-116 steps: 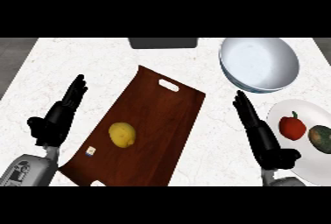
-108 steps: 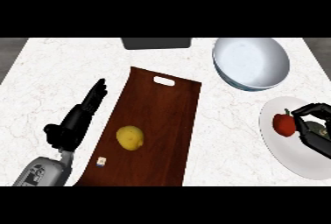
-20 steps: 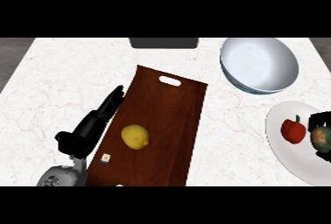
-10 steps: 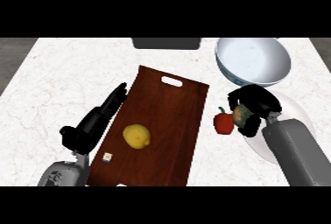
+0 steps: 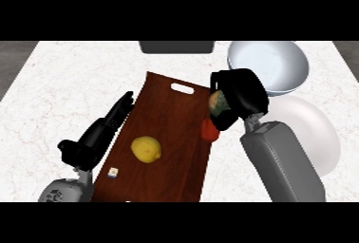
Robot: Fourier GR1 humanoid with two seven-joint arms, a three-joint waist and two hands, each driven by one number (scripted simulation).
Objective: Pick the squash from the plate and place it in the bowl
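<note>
With fingers of the right hand curled round the squash, off the plate, above the cutting board, near the bowl. Likely light, stiff, smooth-skinned; best gripped across the middle.

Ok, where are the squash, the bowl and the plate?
squash (image 5: pixel 217 101): head view, its exposed greenish side.
bowl (image 5: pixel 275 60): head view, bare inner wall.
plate (image 5: pixel 313 135): head view, bare middle.
</note>
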